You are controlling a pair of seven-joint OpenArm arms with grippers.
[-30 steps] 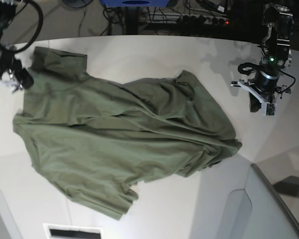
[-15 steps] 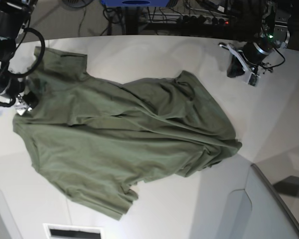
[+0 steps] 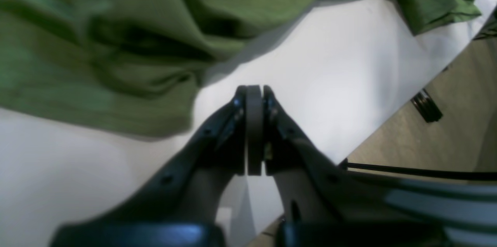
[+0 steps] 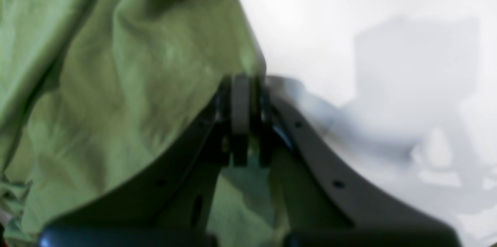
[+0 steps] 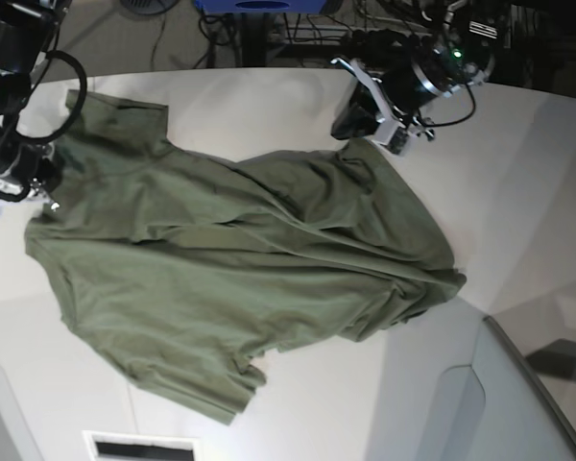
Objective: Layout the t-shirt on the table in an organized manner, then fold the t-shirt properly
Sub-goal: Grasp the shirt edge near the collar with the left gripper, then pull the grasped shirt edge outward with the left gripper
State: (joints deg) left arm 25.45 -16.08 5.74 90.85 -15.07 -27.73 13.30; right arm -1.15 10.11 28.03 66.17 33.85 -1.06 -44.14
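A large, smooth white table [image 5: 518,173] with a curved far edge fills the base view. Beyond that edge, at twelve o'clock, the room is dark, with tangled cables and a blue object [image 5: 259,6]. A grey-white angled panel [image 5: 518,403] sits at the table's five o'clock corner.

The plain olive-green short-sleeved soft-fabric t-shirt [image 5: 230,259] lies rumpled across the middle and left of the table, stretching diagonally from ten o'clock down toward four o'clock, with heavy folds bunched at its right end.

The left gripper [image 5: 353,123] hangs at the shirt's one o'clock edge, just beside a raised fold of cloth. In the left wrist view its black jaws are pressed together with nothing between them [image 3: 254,130], over bare white tabletop [image 3: 349,68], and the green fabric [image 3: 116,45] lies just ahead at ten to twelve o'clock.

The right gripper [image 5: 40,188] sits at the shirt's nine o'clock edge, near the sleeve. In the blurred right wrist view its jaws are clenched [image 4: 241,119] right at the border of the cloth [image 4: 116,84], with green showing between and beneath the fingers; it appears to pinch the shirt's edge.
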